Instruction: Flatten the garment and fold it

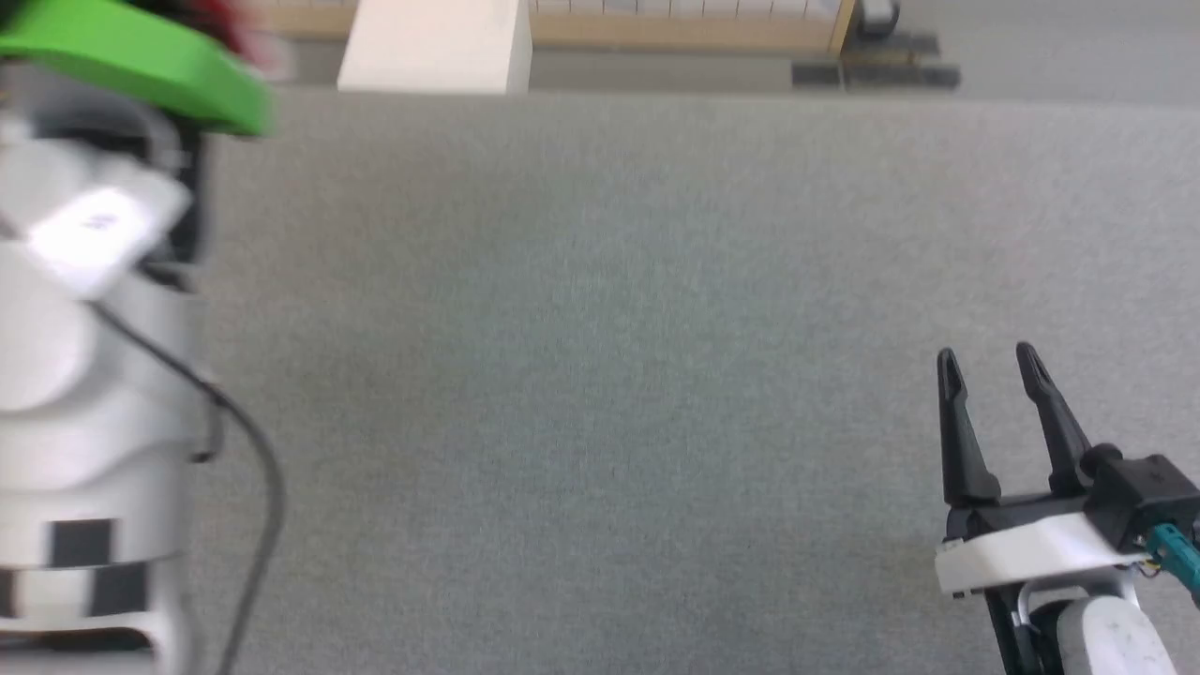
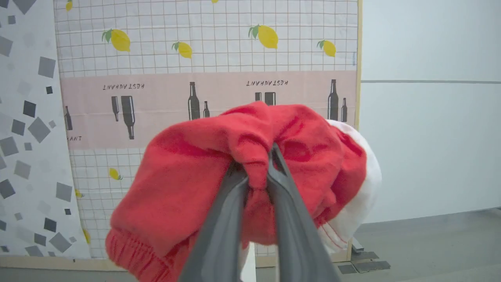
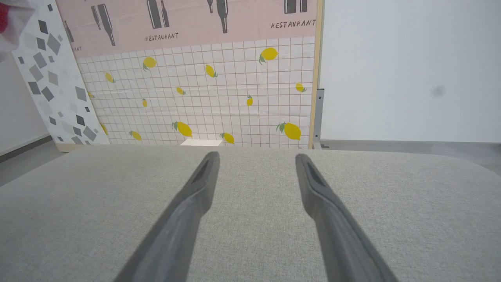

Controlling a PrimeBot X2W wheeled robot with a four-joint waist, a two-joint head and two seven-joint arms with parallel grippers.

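Left claw (image 2: 256, 160) pinching bunched soft red garment with white trim (image 2: 188, 176), holding it clear of grey fabric worktop (image 1: 600, 375); right claw (image 1: 986, 354) hovering spread, well apart to garment's right.

The word "RESTAURANT" stands twice in dark capitals on the pink band (image 3: 235, 23) of the lemon-patterned panel (image 3: 203, 98), under the printed bottles. At the band's left end only "ANT" can be read. In the left wrist view the same word shows twice on that band (image 2: 164, 117), not the right way round.
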